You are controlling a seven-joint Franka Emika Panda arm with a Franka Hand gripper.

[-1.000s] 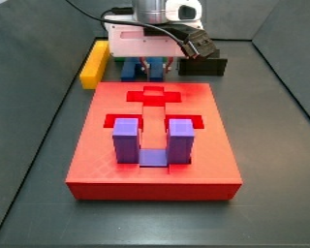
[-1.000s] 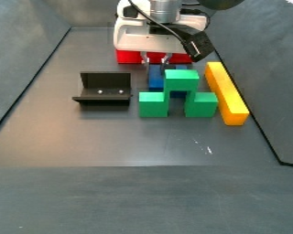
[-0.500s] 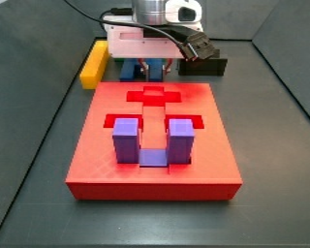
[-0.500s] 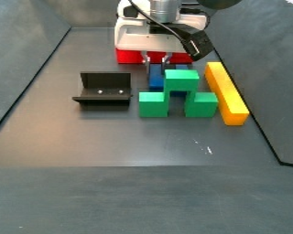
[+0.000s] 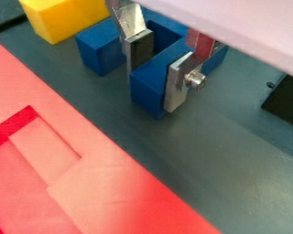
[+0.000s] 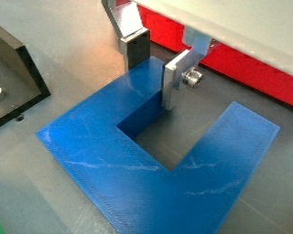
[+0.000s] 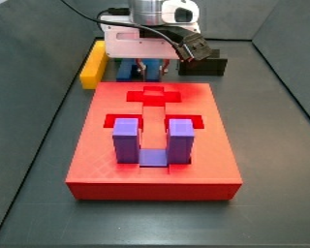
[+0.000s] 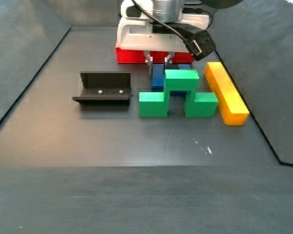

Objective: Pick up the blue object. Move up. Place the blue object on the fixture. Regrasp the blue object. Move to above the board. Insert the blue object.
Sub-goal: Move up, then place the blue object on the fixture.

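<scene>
The pincer (image 6: 159, 69) is down at the blue object (image 6: 161, 164), at the far end of the floor behind the board (image 7: 154, 145). In both wrist views its silver fingers (image 5: 179, 80) straddle one prong of the blue object (image 5: 156, 84); whether the pads press the prong cannot be confirmed from these views.

A wrist view shows the U-shape of the blue object plainly, lying flat with two prongs and a joining bar; a side view shows only parts of both blue prongs (image 8: 156, 76) under the white pincer housing (image 8: 146, 38), just beside the green block (image 8: 179, 94). In a side view the blue object (image 7: 132, 70) is mostly masked by the housing (image 7: 142, 44).

The fixture (image 8: 103, 90) is fully seen in a side view, standing apart from the green block, with nothing on it. In a wrist view only its dark corner (image 6: 12, 71) appears.

The purple U-shaped piece (image 7: 151, 139) seated upright in the board appears in one side view only. The yellow bar (image 8: 226, 91) lies beside the green block; in a wrist view only its end (image 5: 61, 16) shows, near the blue object.
</scene>
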